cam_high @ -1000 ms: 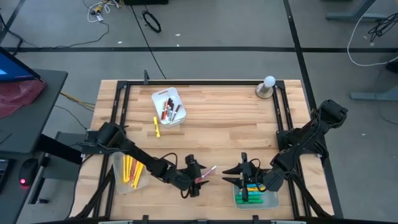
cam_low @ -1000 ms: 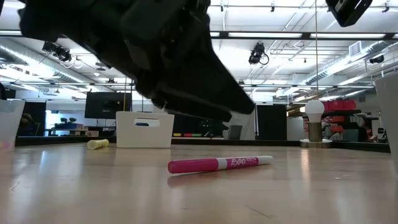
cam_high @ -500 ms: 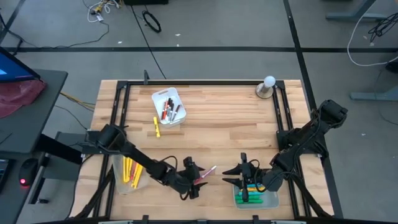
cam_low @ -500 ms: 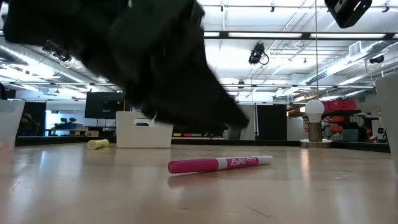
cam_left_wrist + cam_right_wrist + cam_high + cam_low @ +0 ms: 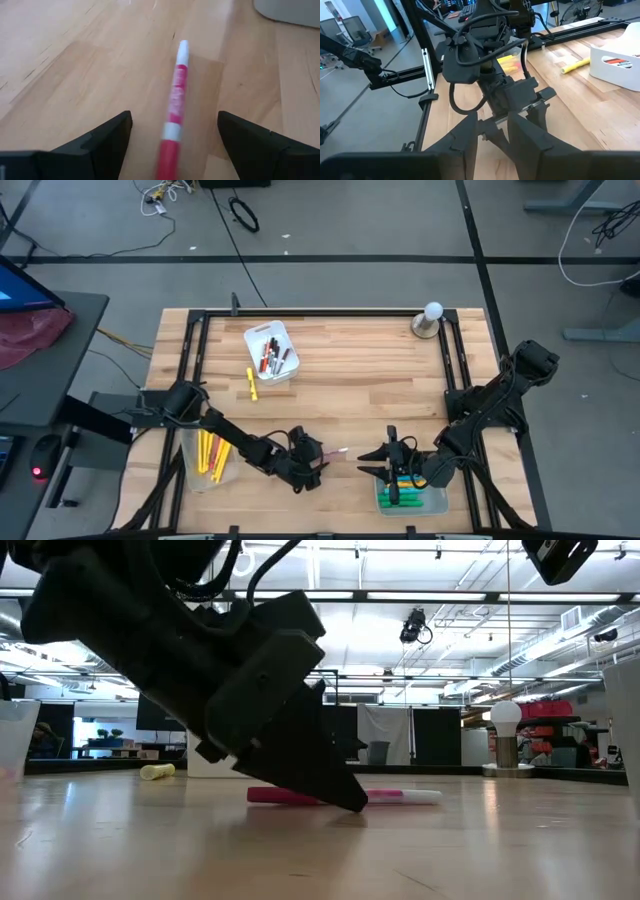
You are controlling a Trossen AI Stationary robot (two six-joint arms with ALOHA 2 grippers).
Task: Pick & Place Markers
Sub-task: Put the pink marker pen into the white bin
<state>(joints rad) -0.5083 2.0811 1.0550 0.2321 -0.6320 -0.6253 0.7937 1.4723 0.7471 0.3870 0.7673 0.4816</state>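
2 black jointed arms [image 5: 230,438], black cables looped, wedge-shaped fingers [image 5: 105,145].

- The left gripper [image 5: 335,795] fills the left and middle, its tip down at the desk [image 5: 480,850].
- A pink marker [image 5: 400,797] lies flat behind that tip, partly hidden by it.
- A yellow marker [image 5: 157,772] lies far back on the left, beside a white tray [image 5: 200,762].
- A lamp [image 5: 507,735] stands at the back right.
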